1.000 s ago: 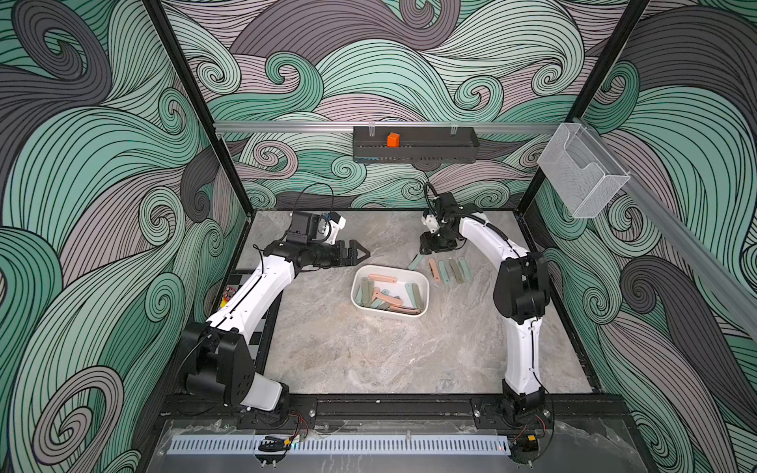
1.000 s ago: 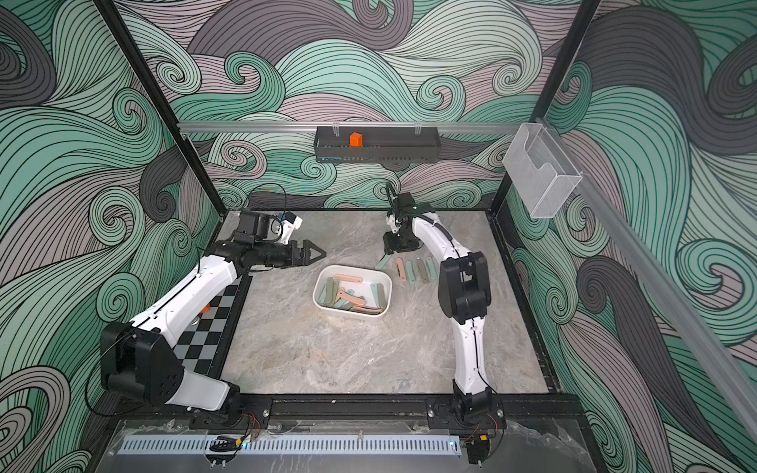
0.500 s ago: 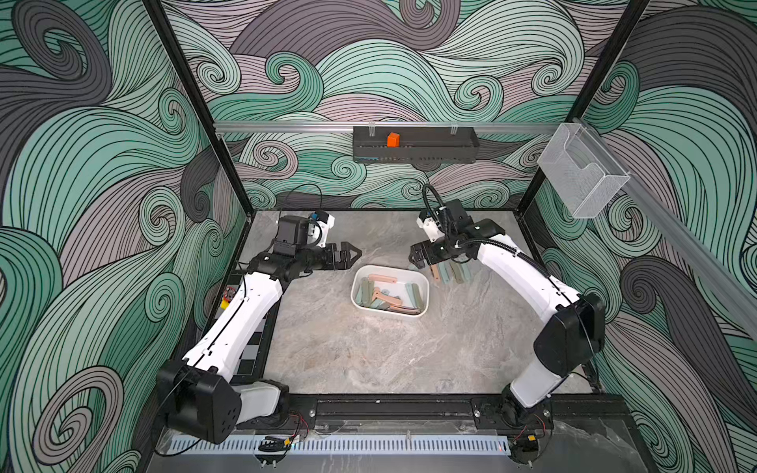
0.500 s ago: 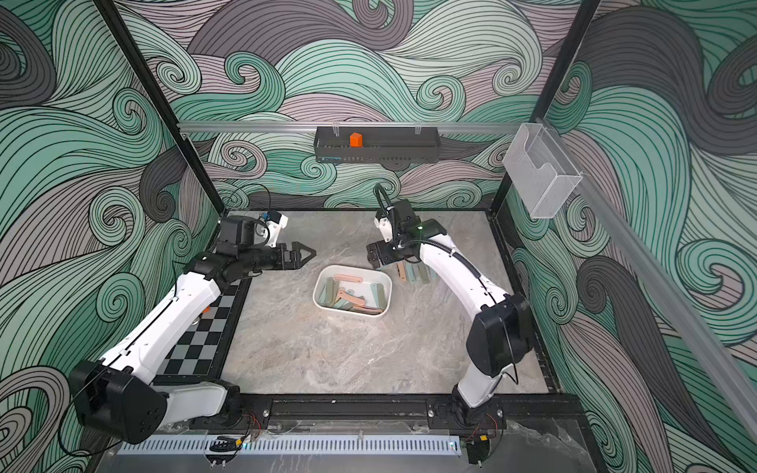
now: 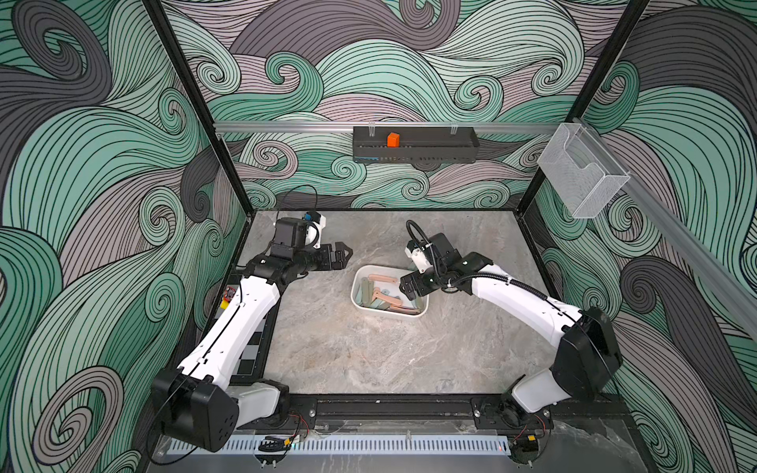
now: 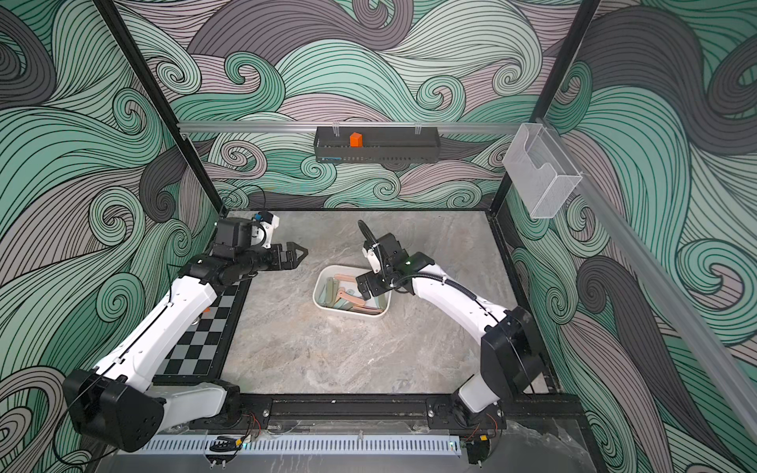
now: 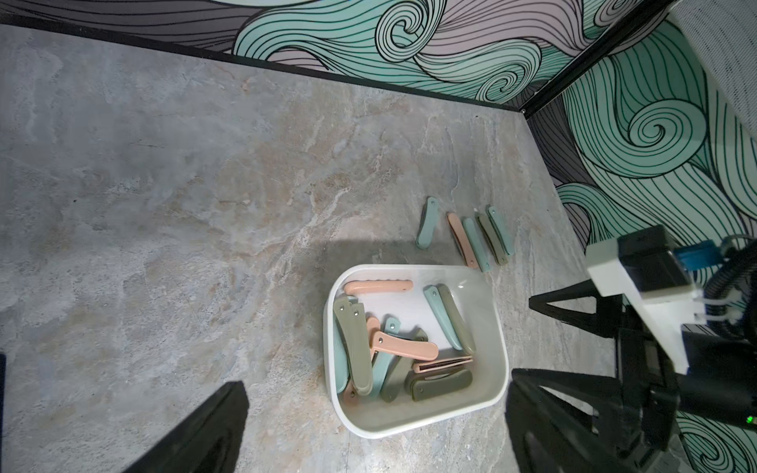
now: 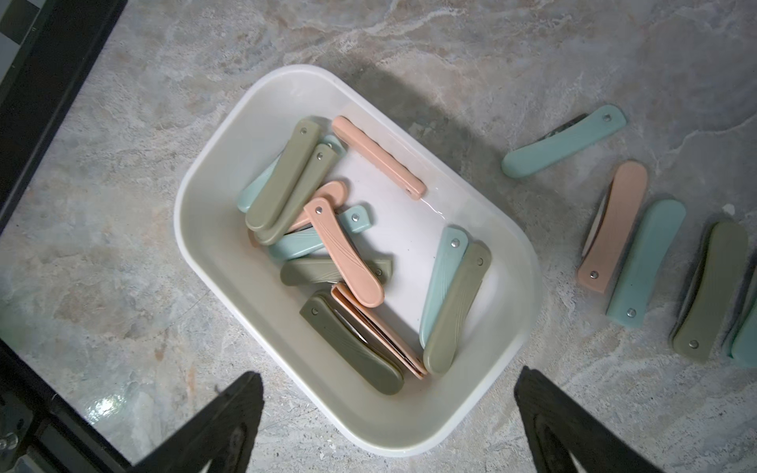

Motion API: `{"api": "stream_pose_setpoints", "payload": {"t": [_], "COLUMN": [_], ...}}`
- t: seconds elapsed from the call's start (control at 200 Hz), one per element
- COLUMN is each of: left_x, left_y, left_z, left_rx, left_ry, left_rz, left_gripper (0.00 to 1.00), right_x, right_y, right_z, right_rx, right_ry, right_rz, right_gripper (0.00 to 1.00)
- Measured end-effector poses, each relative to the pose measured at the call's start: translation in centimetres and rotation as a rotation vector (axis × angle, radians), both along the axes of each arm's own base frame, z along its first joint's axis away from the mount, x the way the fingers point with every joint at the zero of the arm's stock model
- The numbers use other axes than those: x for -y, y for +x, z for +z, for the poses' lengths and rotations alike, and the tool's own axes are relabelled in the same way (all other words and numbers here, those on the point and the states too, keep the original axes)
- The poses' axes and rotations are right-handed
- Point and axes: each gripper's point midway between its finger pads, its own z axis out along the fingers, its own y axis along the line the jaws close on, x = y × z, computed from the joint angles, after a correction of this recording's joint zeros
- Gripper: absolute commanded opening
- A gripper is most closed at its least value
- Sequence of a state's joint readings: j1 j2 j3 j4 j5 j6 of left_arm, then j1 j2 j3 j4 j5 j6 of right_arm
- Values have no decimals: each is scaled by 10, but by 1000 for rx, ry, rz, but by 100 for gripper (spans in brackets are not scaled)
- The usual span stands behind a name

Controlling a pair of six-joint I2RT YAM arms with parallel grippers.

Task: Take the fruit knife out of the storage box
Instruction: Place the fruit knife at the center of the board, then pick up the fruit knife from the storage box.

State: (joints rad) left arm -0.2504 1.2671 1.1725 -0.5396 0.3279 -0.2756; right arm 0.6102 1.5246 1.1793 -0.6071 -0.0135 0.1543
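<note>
Spread and empty, the right hand hangs above the storage box; left hand spread, aside.

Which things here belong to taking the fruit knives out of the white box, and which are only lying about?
For the job: storage box; folded fruit knives inside it; laid-out knives beside it; right pincer, open above the box.

Lying about: black slotted tray with orange block; clear mesh basket; checkerboard; left pincer, open, aside.

Robot lab test cell: wave-print walls, black frame, checkerboard at 8 o'clock, arm-mount rail at 6.
</note>
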Motion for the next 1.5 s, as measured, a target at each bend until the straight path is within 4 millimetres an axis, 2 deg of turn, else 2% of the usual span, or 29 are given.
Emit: {"api": "stream_pose_setpoints", "payload": {"t": [0.19, 0.23, 0.29, 0.425, 0.525, 0.665, 0.705, 0.795, 0.86, 0.986, 1.121, 1.221, 1.421, 1.501], "left_x": [8, 10, 14, 21, 23, 22, 22, 23, 22, 22, 20, 16, 12, 11], "left_y": [0, -1, -3, -7, -9, -10, -10, -10, -10, -12, -13, -11, -10, -10], "left_z": [-17, -19, -23, -24, -24, -32, -35, -42, -48, -52, -54, -53, -45, -44], "left_rx": [-64, -77, -97, -111, -106, -128, -138, -166, -186, -208, -214, -206, -180, -176], "left_ry": [-15, -24, -36, -55, -55, -36, -33, -30, -27, -22, -14, -3, 6, 7], "left_rz": [-36, -49, -71, -118, -139, -152, -153, -152, -152, -150, -140, -117, -88, -85], "left_gripper": [99, 99, 99, 99, 99, 99, 99, 99, 99, 99, 99, 99, 99, 99], "right_x": [-2, -4, -10, -15, -19, -32, -37, -43, -41, -29, -17, -13, -7, -9], "right_y": [-12, -12, -13, -16, -16, 1, 9, 22, 23, 15, 9, 9, 6, 11], "right_z": [-9, -10, -13, -21, -15, -4, -4, -17, -31, -55, -66, -73, -104, -105], "right_rx": [-12, -19, -38, -68, -80, -102, -122, -173, -214, -290, -319, -328, -383, -373], "right_ry": [42, 47, 57, 60, 67, 56, 43, -8, -58, -156, -230, -262, -328, -330], "right_rz": [23, 37, 65, 89, 100, 94, 83, 60, 36, -6, -43, -63, -78, -84], "right_gripper": [98, 92, 98, 99, 98, 80, 71, 62, 56, 57, 58, 59, 59, 59]}}
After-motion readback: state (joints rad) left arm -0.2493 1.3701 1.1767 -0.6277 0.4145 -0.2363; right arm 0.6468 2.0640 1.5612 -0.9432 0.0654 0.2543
